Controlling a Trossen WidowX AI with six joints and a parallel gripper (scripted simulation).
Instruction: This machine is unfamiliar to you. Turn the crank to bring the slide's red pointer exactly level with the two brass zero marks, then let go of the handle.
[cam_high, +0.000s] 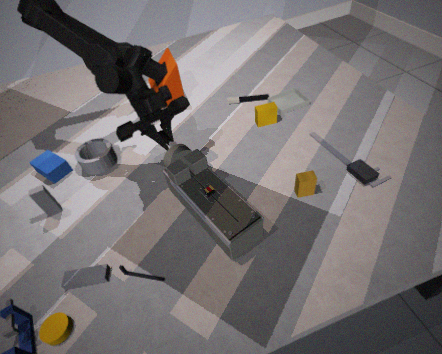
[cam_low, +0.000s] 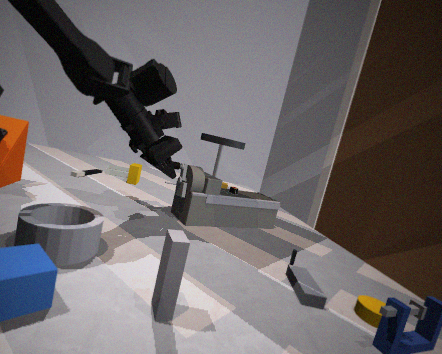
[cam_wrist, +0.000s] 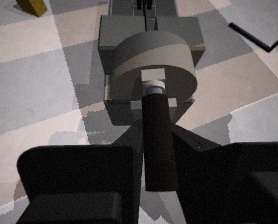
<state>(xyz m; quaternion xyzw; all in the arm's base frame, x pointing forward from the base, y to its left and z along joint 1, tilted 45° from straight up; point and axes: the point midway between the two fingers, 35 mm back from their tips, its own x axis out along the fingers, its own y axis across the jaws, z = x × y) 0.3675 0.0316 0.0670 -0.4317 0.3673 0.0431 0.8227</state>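
In the top view, a blue bracket (cam_high: 25, 325) (cam_low: 385, 345) and a yellow disc (cam_high: 56, 328) (cam_low: 369, 311) lay well apart from the jaws, toward the lower left. Next, left of the jaws, came a blue block (cam_high: 51, 166) (cam_low: 25, 280), a narrow grey block (cam_high: 47, 200) (cam_low: 171, 280) and a grey ring (cam_high: 96, 165) (cam_low: 60, 250), the ring nearest the jaws. Below them was a bent black rod (cam_high: 145, 275) (cam_wrist: 250, 36).

The gripper (cam_high: 171, 145) (cam_low: 176, 169) (cam_wrist: 150, 124) was clenched on the dark crank handle (cam_wrist: 160, 142), with a finger on either side of it. The round crank hub (cam_high: 177, 154) (cam_low: 195, 179) (cam_wrist: 152, 70) sat just beyond the fingertips, and the grey machine (cam_high: 242, 239) (cam_low: 232, 215) ran away from them to the lower right. The red pointer (cam_high: 209, 190) (cam_low: 233, 190) stood on its top near the brass marks (too small to tell whether it was level with them).

Farther right of the jaws stood a yellow block (cam_high: 266, 114) (cam_low: 134, 174), then an amber block (cam_high: 305, 183) (cam_wrist: 32, 6).
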